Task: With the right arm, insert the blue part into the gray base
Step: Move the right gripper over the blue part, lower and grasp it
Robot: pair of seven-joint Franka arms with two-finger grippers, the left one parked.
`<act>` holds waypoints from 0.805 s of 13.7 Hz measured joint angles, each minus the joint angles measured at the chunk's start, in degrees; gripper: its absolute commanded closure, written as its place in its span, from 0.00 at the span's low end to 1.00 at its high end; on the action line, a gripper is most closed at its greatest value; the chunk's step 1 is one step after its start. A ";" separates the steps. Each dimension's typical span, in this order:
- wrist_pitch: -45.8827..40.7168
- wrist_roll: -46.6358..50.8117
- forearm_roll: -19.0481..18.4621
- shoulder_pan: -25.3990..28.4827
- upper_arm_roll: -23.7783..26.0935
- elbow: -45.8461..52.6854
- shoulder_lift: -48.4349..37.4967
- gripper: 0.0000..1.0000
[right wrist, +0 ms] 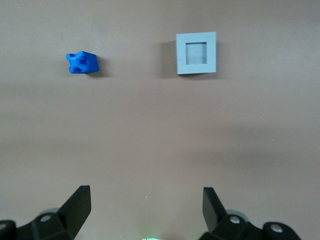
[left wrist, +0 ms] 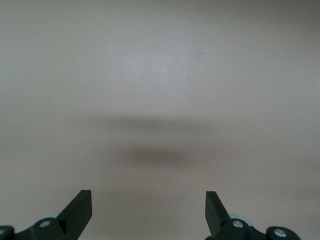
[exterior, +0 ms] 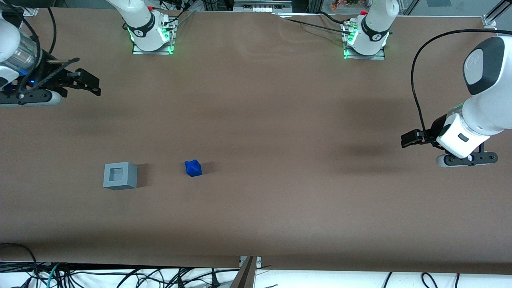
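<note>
The brown tabletop (exterior: 256,120) fills the front view, bare apart from two small pieces that sit closer to the edge nearest the front camera than to the edge where the arm bases are bolted. The right arm (exterior: 16,52) hangs high over the working arm's end of the tabletop, its silver wrist band and blue light showing, and it is well apart from both pieces; that looks like a start pose, kept back so the wrist camera takes in the whole work area at once. Its end effector (right wrist: 145,210) is released, the two dark fingers (right wrist: 77,205) spread wide with nothing between them, ready to close on a piece. The gray base (exterior: 120,176) stands upright on the tabletop, toward the working arm's end, with its square recess facing up, which is how it has to sit to receive a block from above. The blue part (exterior: 193,168) lies beside the base, apart from it and a little toward the parked arm's end, turned at an angle to the base's sides. By my reading the task has not yet started: the blue part is untouched and the recess is empty.
</note>
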 measured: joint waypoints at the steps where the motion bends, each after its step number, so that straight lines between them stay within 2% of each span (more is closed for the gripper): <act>1: 1.01 0.47 0.01 0.60 0.13 -0.06 0.79 0.01; 7: 9.49 7.33 0.10 5.81 0.58 -0.86 7.53 0.01; 11: 21.41 12.27 0.11 9.41 0.77 -5.68 11.85 0.01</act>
